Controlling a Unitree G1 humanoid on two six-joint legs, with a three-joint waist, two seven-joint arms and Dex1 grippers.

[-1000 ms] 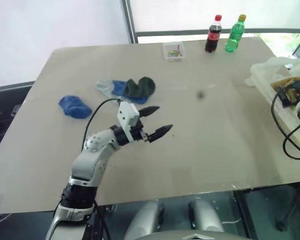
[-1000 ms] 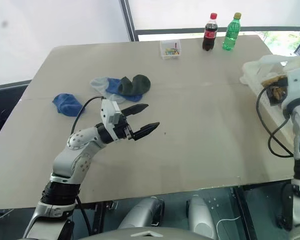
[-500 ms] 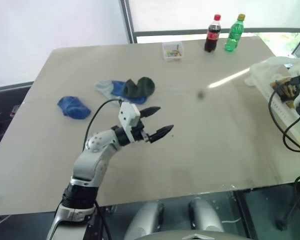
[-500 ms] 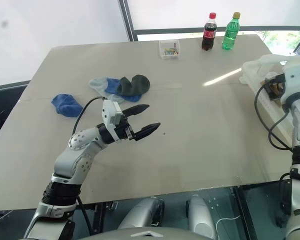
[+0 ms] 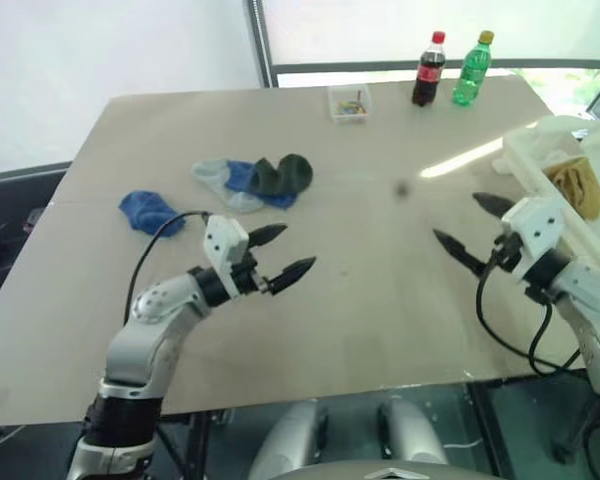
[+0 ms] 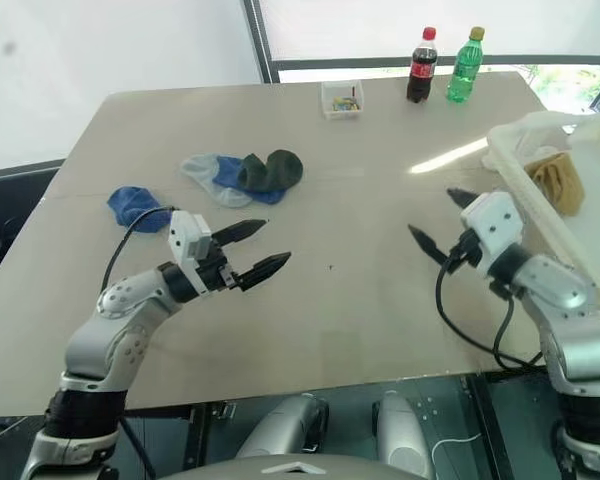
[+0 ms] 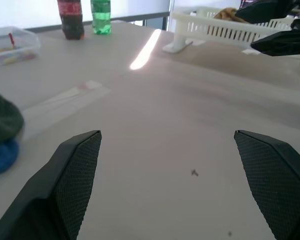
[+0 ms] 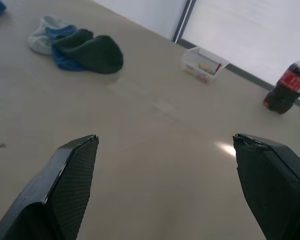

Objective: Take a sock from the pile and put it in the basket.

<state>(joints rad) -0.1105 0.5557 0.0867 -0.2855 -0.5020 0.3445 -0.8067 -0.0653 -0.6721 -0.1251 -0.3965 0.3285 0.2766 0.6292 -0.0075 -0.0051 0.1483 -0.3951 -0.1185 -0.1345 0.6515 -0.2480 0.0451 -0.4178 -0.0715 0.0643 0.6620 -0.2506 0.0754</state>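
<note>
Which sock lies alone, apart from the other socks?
The blue sock near the table's left edge. The grey, blue and dark green ones lie bunched together in the pile.

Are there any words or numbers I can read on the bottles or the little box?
Cola bottle: red label with white marks, too blurred to read.
Green bottle: label too small to read.
Small clear box: no words to be seen, just coloured bits inside.
Basket: no text to be seen.
</note>
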